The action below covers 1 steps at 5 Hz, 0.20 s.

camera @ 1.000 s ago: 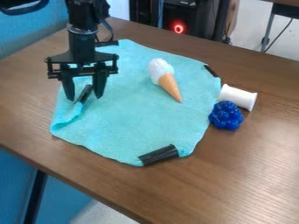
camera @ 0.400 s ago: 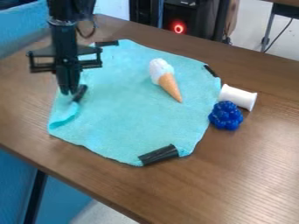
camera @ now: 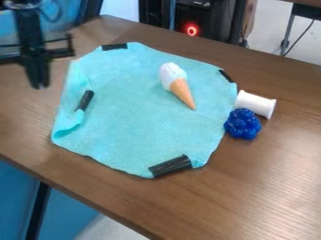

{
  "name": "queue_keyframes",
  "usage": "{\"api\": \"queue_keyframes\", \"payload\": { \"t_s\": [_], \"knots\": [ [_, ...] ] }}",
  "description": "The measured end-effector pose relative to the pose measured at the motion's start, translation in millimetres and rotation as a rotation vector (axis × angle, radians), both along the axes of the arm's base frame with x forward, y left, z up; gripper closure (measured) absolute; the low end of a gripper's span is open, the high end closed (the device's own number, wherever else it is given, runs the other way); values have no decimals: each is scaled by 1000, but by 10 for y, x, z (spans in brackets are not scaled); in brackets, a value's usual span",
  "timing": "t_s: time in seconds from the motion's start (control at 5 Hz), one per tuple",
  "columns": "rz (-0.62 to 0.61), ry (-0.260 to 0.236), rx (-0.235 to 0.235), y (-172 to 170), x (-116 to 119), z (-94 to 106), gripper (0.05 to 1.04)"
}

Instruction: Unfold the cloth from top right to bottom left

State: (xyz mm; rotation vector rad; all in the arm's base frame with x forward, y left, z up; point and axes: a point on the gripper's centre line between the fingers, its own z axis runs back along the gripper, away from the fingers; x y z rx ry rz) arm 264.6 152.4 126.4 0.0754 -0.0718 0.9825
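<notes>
Turquoise cloth (camera: 144, 112) mostly spread, left edge yet to unfold (black gripper (camera: 39, 87), upper left, fingers together, holding nothing).

And it's black all the way down on this robot arm (camera: 28, 26), folks, a chunky, dark housing (camera: 22, 4) up top running into a straight, narrower column, with a thin, dark cable (camera: 60, 10) looping out beside it! Look at the gripper (camera: 41, 86), black as well: an angular bracket (camera: 60, 52) of slim bars juts out sideways, squared off at its end, and below it come long, slender fingers (camera: 39, 70) narrowing towards their tips.
</notes>
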Motion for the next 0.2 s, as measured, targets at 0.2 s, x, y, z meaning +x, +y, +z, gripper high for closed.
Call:
{"api": "queue_keyframes", "payload": {
  "t_s": [0.2],
  "knots": [
    [63,50,7,228,-218,6,884]
  ]
}}
